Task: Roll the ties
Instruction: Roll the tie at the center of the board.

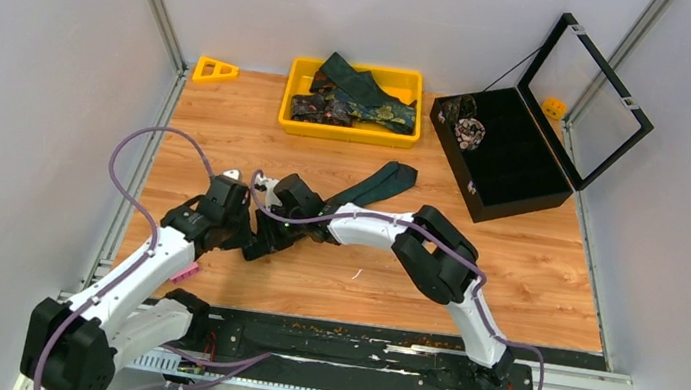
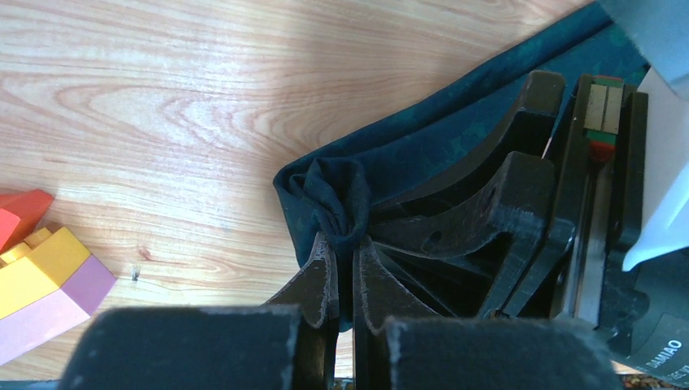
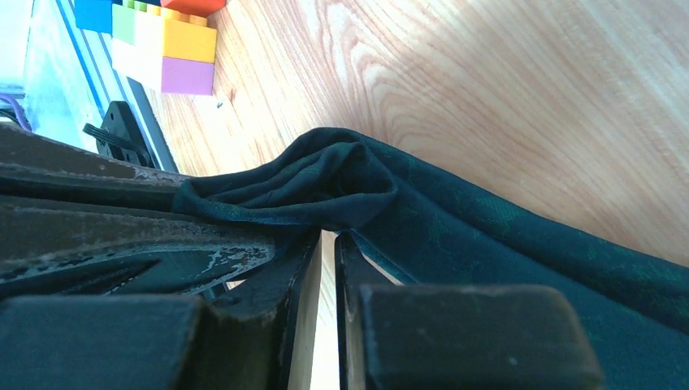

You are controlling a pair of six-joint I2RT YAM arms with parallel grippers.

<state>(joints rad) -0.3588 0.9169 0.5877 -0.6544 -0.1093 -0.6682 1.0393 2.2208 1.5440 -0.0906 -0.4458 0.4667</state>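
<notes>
A dark teal tie (image 1: 379,181) lies slantwise on the wooden table, its wide end pointing to the far right. Both grippers meet at its near, bunched end. My left gripper (image 2: 345,240) is shut on that bunched end of the tie (image 2: 455,122); seen from above, the left gripper (image 1: 247,235) sits just left of the right one. My right gripper (image 3: 329,236) has its jaws nearly together, empty beside a raised fold of the tie (image 3: 487,236), and comes in from the right (image 1: 272,234). More ties (image 1: 359,96) lie heaped in the yellow tray.
The yellow tray (image 1: 350,132) stands at the back centre. A black case (image 1: 513,192) with its clear lid raised stands at the back right, a rolled patterned tie (image 1: 469,131) inside. Coloured toy blocks (image 2: 45,276) lie close to the left of the grippers. A yellow triangle (image 1: 215,69) rests at the back left.
</notes>
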